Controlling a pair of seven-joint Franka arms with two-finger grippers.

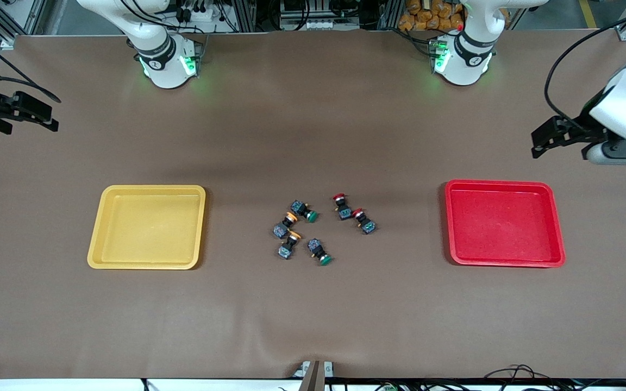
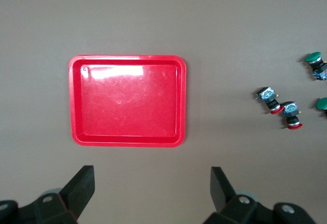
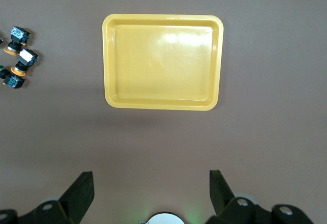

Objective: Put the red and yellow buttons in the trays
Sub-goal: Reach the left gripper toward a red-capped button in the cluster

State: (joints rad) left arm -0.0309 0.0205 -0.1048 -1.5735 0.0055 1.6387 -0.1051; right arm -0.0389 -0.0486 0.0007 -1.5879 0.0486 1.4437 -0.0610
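The brown table (image 1: 313, 315) carries two empty trays: the yellow tray (image 1: 146, 227) toward the right arm's end, the red tray (image 1: 504, 223) toward the left arm's. Between them lie the switches — two red-capped buttons (image 1: 352, 212) touching, two yellow-capped buttons (image 1: 287, 233), and two green-capped switches (image 1: 313, 231) among them. The left gripper (image 2: 150, 185) and right gripper (image 3: 150, 188) hang high over the table's ends — jaws wide apart, holding nothing.
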